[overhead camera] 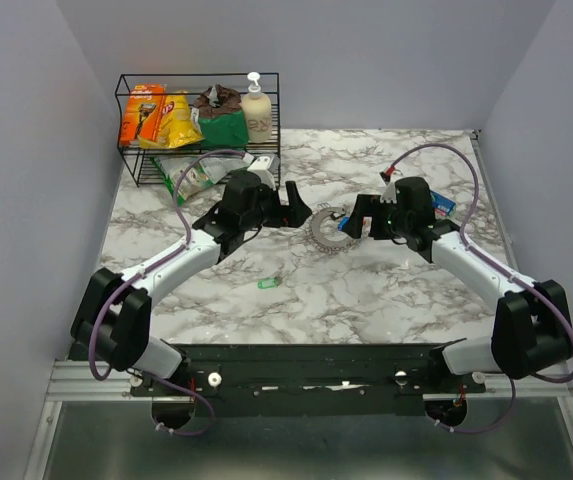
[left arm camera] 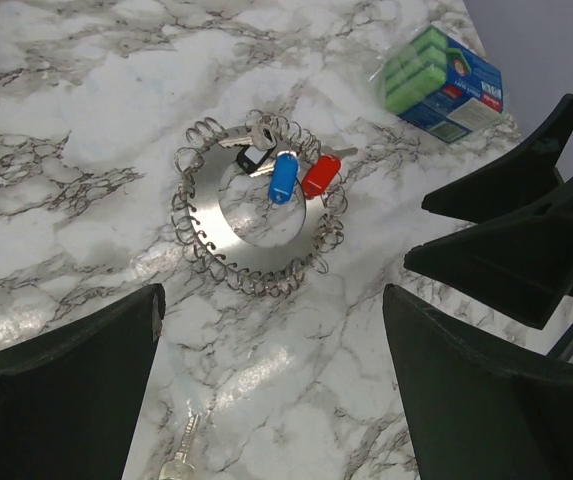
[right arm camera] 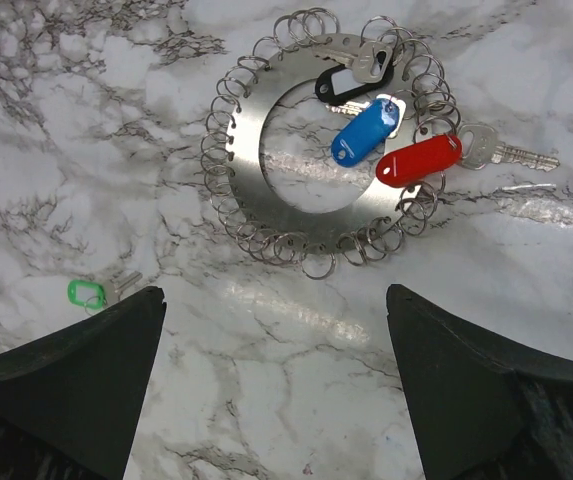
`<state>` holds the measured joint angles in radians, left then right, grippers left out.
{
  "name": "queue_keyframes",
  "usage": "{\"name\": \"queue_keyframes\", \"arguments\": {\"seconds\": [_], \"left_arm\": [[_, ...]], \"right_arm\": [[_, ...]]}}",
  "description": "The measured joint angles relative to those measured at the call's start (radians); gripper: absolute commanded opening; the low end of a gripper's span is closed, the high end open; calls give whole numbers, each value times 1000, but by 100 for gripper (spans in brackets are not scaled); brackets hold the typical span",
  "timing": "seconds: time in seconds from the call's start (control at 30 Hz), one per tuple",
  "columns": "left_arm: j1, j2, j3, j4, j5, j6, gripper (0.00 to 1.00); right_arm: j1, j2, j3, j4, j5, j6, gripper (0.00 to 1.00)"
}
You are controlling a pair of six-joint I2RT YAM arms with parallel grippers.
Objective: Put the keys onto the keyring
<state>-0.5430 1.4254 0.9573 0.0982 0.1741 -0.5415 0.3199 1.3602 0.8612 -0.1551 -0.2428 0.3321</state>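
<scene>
- Top external view. Keyring (overhead camera: 324, 228): lies flat mid-way across the marble table (overhead camera: 386, 290), between the two grippers.
- Left gripper (overhead camera: 292, 205): released and empty, just left of the keyring. Right gripper (overhead camera: 356, 220): released and empty, just right of it.
- Green key (overhead camera: 269, 283): loose on the table on the near side of the keyring, apart from it, on no ring.
- Wire basket (overhead camera: 198, 76): rear left. Holds snack packets (overhead camera: 161, 118) and a soap bottle (overhead camera: 256, 110). Logos too small to read.
- Left wrist view. The keyring shows as a flat metal disc edged with many small split rings.
- Black key (left arm camera: 254, 158), blue key (left arm camera: 282, 175) and red key (left arm camera: 320, 175): bunched at the disc's far edge, apparently already hung. No writing visible on the tags.
- Sponge pack (left arm camera: 444, 82): green sponges in a blue wrapper, beyond the keyring. Print present but illegible.
- A silver key blade at the bottom edge, between the spread fingers. Its head is cut off by the frame, so probably the green key.
- Right wrist view. Fingers wide apart with nothing between them. The keyring is straight ahead, and the green key sits just beside the tip of the finger on the picture's left.
- Step in hand, judged: three keys are on, the green one remains, and its pickup has not begun.
- Next move, judged: a fine pinch on a tiny key lying flat on hard marble. The other gripper would then pin the disc while the key's loop is worked onto a free split ring.
</scene>
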Motion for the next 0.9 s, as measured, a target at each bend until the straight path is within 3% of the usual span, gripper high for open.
{"name": "queue_keyframes", "arguments": {"seconds": [0.3, 0.53, 0.9], "left_arm": [[-21, 111, 100, -107, -25, 4, 99], [-21, 178, 129, -172, -27, 3, 99], [27, 327, 196, -263, 55, -59, 99]], "right_arm": [[42, 113, 88, -58, 78, -30, 99], [55, 194, 144, -105, 124, -43, 81], [130, 268, 209, -158, 204, -80, 73]]}}
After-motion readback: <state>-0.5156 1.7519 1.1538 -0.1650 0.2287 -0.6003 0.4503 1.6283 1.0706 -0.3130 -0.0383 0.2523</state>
